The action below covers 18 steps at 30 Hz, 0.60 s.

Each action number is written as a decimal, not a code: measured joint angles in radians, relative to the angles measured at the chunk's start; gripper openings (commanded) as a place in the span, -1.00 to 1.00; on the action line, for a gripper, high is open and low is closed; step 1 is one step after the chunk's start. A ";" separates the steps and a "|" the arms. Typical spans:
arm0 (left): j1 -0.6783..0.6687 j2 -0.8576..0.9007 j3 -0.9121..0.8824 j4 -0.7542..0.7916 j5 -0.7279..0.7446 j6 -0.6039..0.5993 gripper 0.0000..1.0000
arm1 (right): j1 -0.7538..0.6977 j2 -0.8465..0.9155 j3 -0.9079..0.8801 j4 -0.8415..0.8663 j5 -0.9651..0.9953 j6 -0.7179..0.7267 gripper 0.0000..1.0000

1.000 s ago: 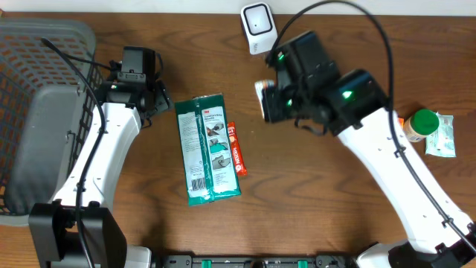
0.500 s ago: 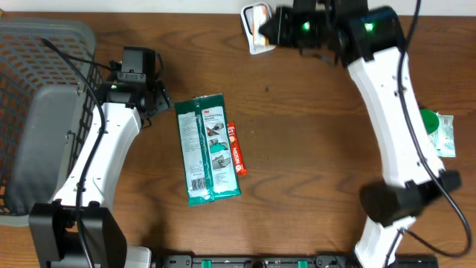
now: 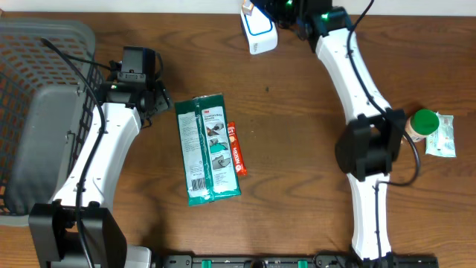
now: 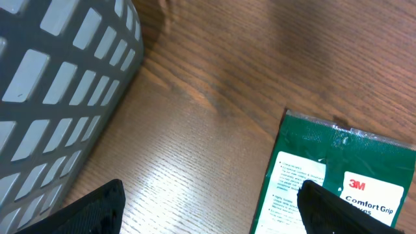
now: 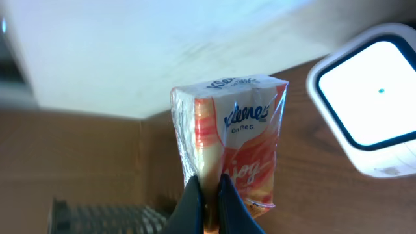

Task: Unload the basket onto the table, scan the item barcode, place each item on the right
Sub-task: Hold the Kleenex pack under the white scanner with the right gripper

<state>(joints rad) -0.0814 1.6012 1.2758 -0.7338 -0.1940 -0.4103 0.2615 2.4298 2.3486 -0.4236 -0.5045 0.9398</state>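
The right claw (image 5: 209,195) is clenched on one thin edge of the orange-and-white plastic-wrapped Kleenex tissue pack (image 5: 234,140), which it holds just beside the white rounded-square scanner (image 5: 367,107), not over its window. Pinched so narrowly, the pack may twist or slip. No barcode shows, so it could face away from the scanner. Only the right wrist view shows this grip. Only overhead shows that the left claw (image 4: 208,205), released and empty, is well away from the scanner.

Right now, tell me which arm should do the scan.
Right. The right gripper is shut on the Kleenex pack beside the scanner; the left gripper hangs open and empty by the green 3M pack.
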 measured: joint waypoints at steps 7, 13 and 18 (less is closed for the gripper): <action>0.000 0.000 0.000 0.000 0.000 0.000 0.71 | -0.032 0.155 0.000 0.171 -0.047 0.166 -0.98; 0.000 0.000 0.000 0.000 0.000 0.000 0.71 | -0.043 0.209 0.000 0.192 -0.088 0.209 -0.98; 0.000 0.000 0.000 0.000 0.000 0.000 0.70 | -0.043 0.210 0.000 0.200 -0.099 0.219 -0.98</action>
<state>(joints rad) -0.0814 1.6012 1.2758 -0.7338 -0.1940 -0.4103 0.2180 2.6396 2.3486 -0.2234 -0.6037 1.1591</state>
